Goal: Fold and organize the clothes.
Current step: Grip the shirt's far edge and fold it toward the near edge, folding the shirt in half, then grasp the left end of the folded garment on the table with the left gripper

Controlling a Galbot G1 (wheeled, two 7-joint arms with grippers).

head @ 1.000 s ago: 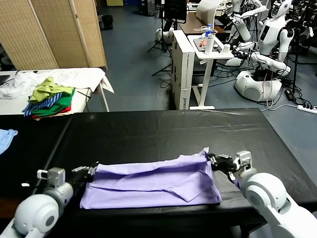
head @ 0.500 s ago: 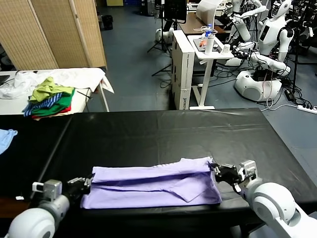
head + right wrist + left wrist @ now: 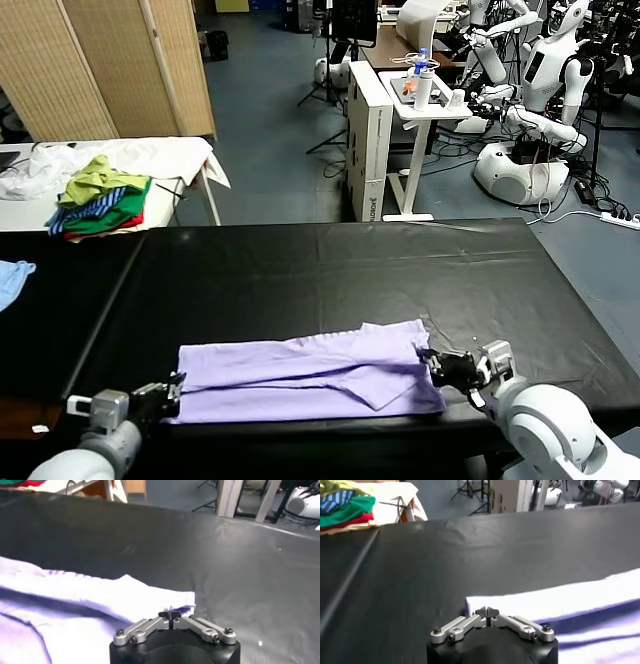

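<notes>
Lengthwise, T-shirt (image 3: 310, 375) lies left-right across table (image 3: 300, 270).

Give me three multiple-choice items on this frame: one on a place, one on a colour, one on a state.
1. Where does the T-shirt lie on the black table?
A. by the near edge
B. at the far edge
C. on the white side table

2. What colour is the T-shirt?
A. red
B. pale lavender
C. dark green

3. How do the left pincer and right pincer stand?
A. both wide open above the shirt
B. left shut, right open
C. both shut, one at each end of the shirt

Answers:
1 A: in the head view the shirt stretches along the table's near edge.
2 B: the fabric is light purple in all views.
3 C: each wrist view shows the fingertips together at the shirt's edge.
</notes>
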